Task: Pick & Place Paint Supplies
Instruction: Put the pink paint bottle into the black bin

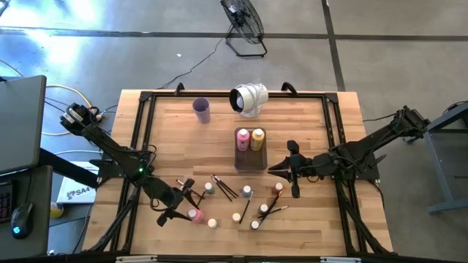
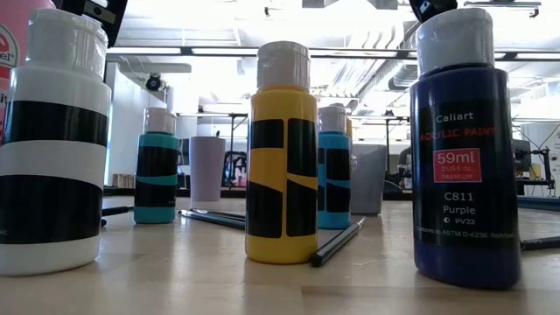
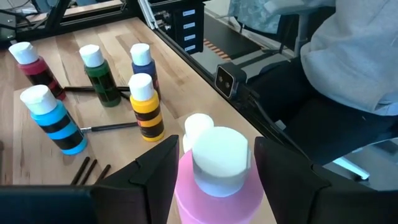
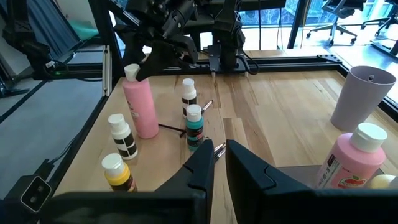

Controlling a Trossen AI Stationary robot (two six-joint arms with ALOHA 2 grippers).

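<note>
A pink paint bottle (image 3: 217, 193) with a white cap stands near the table's front left, between the fingers of my left gripper (image 3: 217, 149). In the high view the same bottle (image 1: 194, 214) sits just past that gripper (image 1: 184, 202). Several small white-capped bottles (image 1: 247, 191) and thin brushes (image 1: 223, 187) lie spread over the near half of the table. My right gripper (image 1: 292, 169) hovers shut and empty near the tray (image 1: 251, 162), which holds a pink bottle (image 1: 243, 137) and a yellow one (image 1: 257, 137). My left gripper has the pink bottle between its two fingers, one at each side of the shoulder (image 3: 183, 177) just under the white cap. The fingers come slanting down from the table's left side. The bottle stands roughly upright, its base (image 4: 147, 132) on the table.
A lilac cup (image 1: 202, 109) and a white roll-like object (image 1: 248, 98) stand at the far side. A black frame (image 1: 146, 131) rims the table. A person in grey (image 3: 354, 50) sits just beyond the near edge. Small bottles (image 3: 146, 109) crowd the table beside the pink one.
</note>
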